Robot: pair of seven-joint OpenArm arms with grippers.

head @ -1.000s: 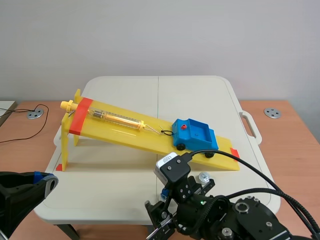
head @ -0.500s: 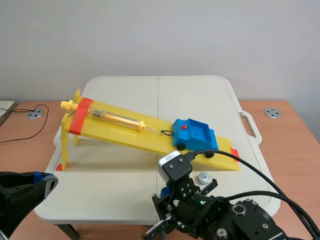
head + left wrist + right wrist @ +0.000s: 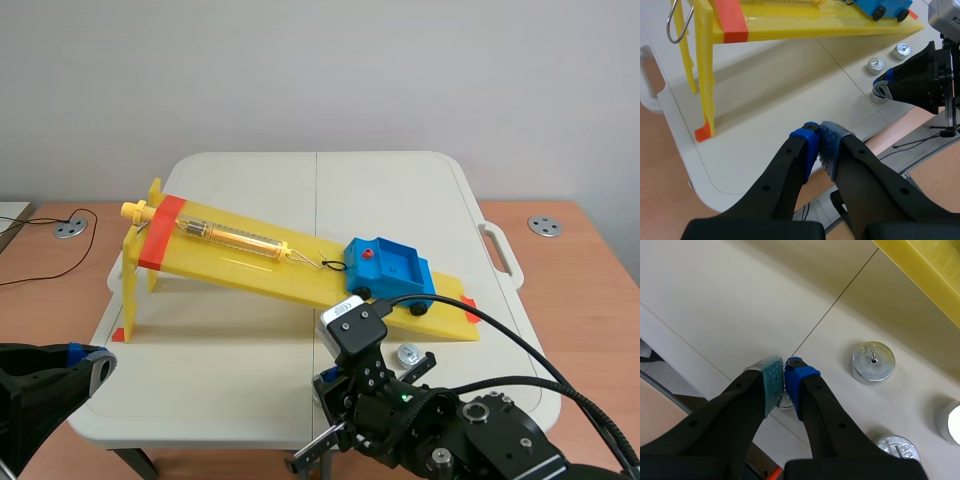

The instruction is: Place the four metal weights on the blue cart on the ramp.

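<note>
The blue cart [image 3: 392, 265] stands low on the yellow ramp [image 3: 250, 272], hooked to a yellow spring scale [image 3: 235, 238]. My right gripper [image 3: 783, 367] is at the table's near edge, shut on the top of a metal weight [image 3: 785, 401], which shows just below its pads. Whether that weight is off the table I cannot tell. Three more weights stand ahead of it toward the ramp: one [image 3: 873, 361] close by, one [image 3: 895, 446] beside the finger, one [image 3: 952, 422] partly cut off. My left gripper [image 3: 819, 131] is shut on nothing, off the table's near left corner.
The ramp's tall yellow legs [image 3: 702, 75] stand at the left side of the white table [image 3: 200, 385]. In the left wrist view the right gripper [image 3: 885, 85] hangs near two weights [image 3: 875, 64]. A wooden surface lies around the table.
The right arm has shifted a little toward the ramp and upward, its gripper closing on the weight. The left arm has not moved.
</note>
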